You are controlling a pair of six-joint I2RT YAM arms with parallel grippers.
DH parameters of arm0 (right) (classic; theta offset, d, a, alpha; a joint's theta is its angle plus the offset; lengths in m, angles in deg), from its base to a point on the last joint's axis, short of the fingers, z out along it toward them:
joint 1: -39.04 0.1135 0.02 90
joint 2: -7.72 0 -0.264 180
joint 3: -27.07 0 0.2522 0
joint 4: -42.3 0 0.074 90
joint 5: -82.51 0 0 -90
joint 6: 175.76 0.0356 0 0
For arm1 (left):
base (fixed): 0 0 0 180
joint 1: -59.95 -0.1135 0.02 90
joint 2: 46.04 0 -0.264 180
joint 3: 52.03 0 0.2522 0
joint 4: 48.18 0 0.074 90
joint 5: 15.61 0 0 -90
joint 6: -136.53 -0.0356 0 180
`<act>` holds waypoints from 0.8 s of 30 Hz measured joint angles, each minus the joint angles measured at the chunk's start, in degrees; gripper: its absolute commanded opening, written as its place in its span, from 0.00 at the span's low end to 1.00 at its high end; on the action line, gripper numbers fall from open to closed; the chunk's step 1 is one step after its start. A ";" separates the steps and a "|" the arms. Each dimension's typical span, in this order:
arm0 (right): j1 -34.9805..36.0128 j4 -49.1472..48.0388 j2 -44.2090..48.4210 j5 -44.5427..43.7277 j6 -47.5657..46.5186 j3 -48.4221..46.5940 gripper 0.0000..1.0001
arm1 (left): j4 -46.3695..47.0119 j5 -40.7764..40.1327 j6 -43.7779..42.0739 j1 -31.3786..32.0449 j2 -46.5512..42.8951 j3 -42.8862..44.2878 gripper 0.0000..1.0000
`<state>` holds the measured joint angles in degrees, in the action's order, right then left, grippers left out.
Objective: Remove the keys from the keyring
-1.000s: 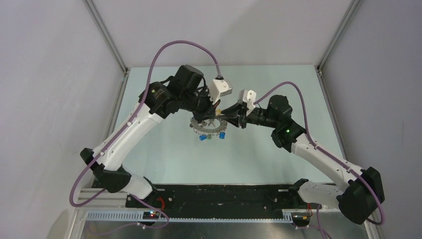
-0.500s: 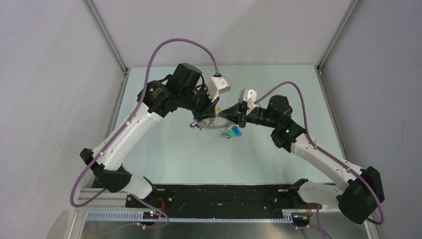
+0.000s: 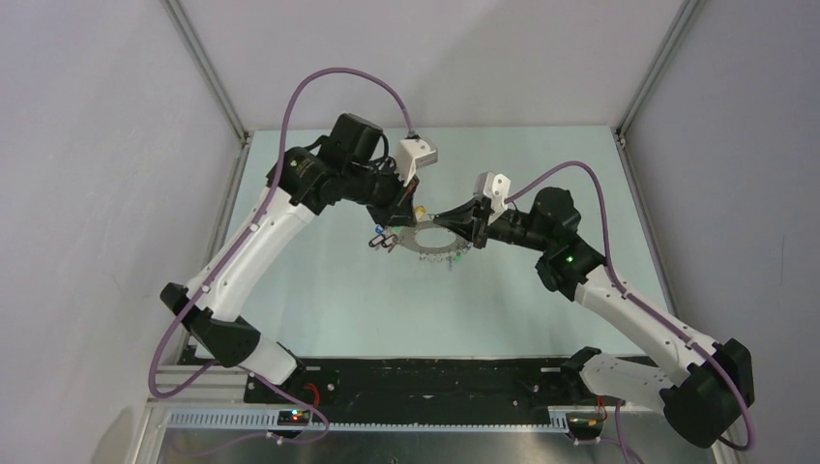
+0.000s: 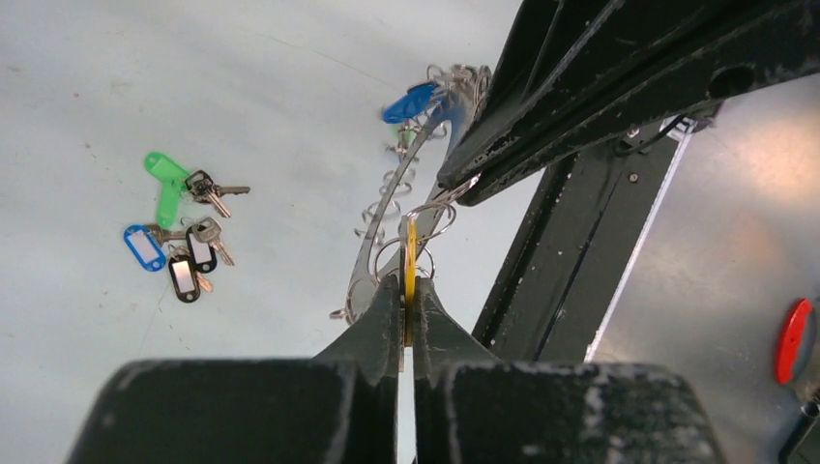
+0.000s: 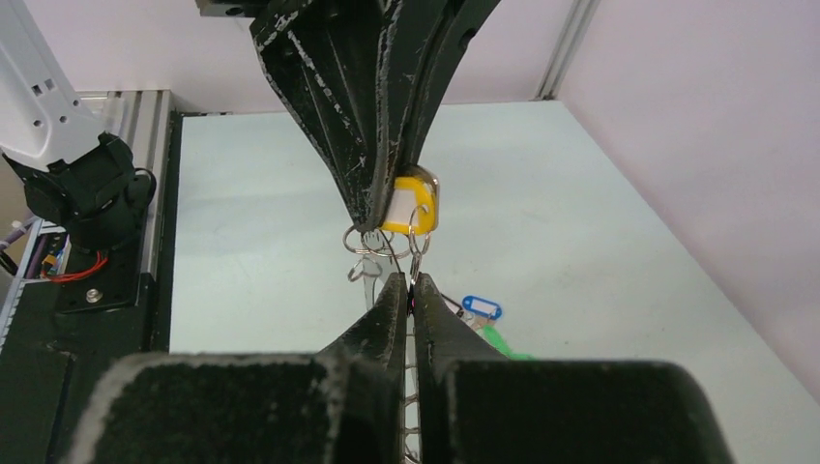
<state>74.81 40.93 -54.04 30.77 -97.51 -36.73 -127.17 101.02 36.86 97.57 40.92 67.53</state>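
1. Grip first: your left hand (image 4: pixel 407 288) is pressed together on a yellow tag (image 5: pixel 413 210), pinching it edge-on at the fingertips.
2. Your right hand (image 5: pixel 410 286) is what changed. A second ago its fingers stood partly apart beside the rim. Now they are pressed together on the keyring (image 3: pixel 432 249), at the middle of its top edge. The thin metal between them looks like the rim itself, with small wire loops (image 5: pixel 366 242) just above.
3. That second grip has changed how the keyring sits. It hung tilted under your left hand before; now it hangs steeply down below the fingertips, raised off the bench (image 4: pixel 116 87). Your right arm has also drawn back a little toward its own side.
4. The blue and green tags that dangled under the near rim a second ago still hang there, turned nearly edge-on. One blue tag (image 4: pixel 406 101) shows blurred at the rim, close to your right hand.
5. Further out, loose keys (image 4: pixel 179 237) with green, blue and dark tags lie bunched on the bench, well apart from the keyring. They look to be off it already.
6. You now seem to have the keyring braced on one side and the yellow tag held on the other. That should let you work this key's loop off the rim. More pieces remain around the rim, so the job is only partly done.
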 measured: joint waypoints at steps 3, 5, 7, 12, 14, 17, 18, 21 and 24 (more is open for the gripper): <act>-0.20 -0.50 0.00 -0.15 2.08 0.90 0.00 | 0.39 0.28 -1.62 0.57 0.00 -2.08 0.00; -0.48 -2.95 0.00 -0.63 4.44 2.43 0.00 | 0.28 0.24 -2.69 0.98 0.00 -3.30 0.00; -0.63 -7.13 0.00 -1.55 7.43 4.33 0.00 | 0.28 0.39 -3.50 1.70 0.04 -4.50 0.00; -0.57 -17.94 -0.61 -3.98 16.15 8.04 0.00 | 0.79 1.16 -4.48 2.82 0.22 -5.77 0.00; -0.57 -20.90 -1.55 -4.44 18.71 8.35 0.00 | 1.01 1.18 -4.68 2.82 0.22 -5.77 0.00; -0.59 -24.55 -3.08 -4.79 22.62 8.46 0.00 | 1.38 0.83 -4.92 2.82 0.31 -5.57 0.00; -0.63 -25.31 -3.32 -5.09 23.56 8.59 0.00 | 1.44 0.70 -4.92 2.82 0.31 -5.49 0.00; -0.87 -27.71 -3.28 -6.21 25.73 9.68 0.00 | 1.68 0.74 -4.87 2.82 0.33 -5.27 0.00; -1.44 -29.86 -3.10 -6.60 27.26 11.13 0.00 | 1.77 0.83 -4.59 2.82 0.76 -5.27 0.00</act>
<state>73.36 11.07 -57.14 24.17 -70.26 -25.60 -125.40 101.85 32.27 100.39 41.68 62.27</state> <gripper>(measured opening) 0.017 0.020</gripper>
